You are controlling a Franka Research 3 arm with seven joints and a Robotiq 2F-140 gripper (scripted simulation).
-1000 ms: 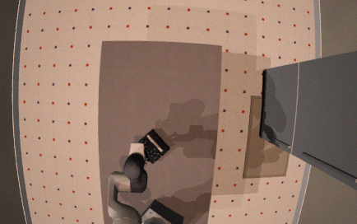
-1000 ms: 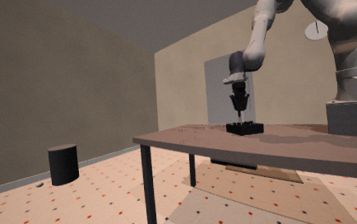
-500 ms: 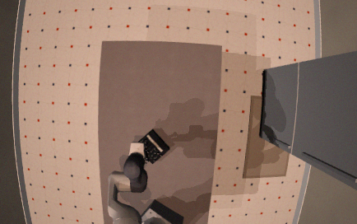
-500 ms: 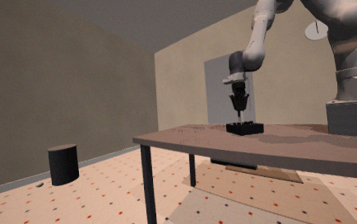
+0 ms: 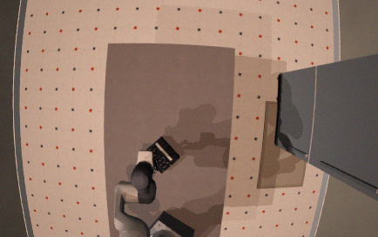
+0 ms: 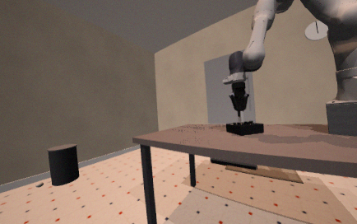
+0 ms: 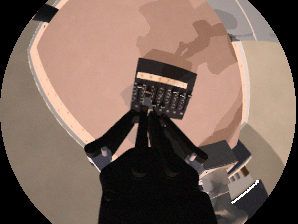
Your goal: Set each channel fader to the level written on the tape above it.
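While the gripper (image 6: 239, 114) (image 7: 146, 102) points down over the lighting desk (image 5: 163, 155) (image 6: 245, 128) (image 7: 163, 90), its fingers are closed together, with their tips at the rows of faders near one side of the desk. Whether the tips touch a fader cap, I cannot tell. The desk, a small black box, sits on the table (image 5: 170, 78) (image 6: 197, 142) (image 7: 90, 50), turned at an angle to the table's edges. A pale strip of tape (image 5: 164, 151) (image 7: 162, 80) runs across it above the faders; the writing on it and the fader levels are too small to read.

From above, the arm (image 5: 126, 218) (image 6: 257, 37) reaches in beside the desk, and the pale part above the gripper covers one corner of it. Shadows fall across the table next to the desk. On the floor, a dark bin (image 6: 63, 165) stands well apart from the table, with a small grey thing (image 6: 39, 184) near its foot. A round clock (image 6: 316, 30) hangs on the wall behind the arm, and a grey door (image 6: 218, 91) is behind the gripper.
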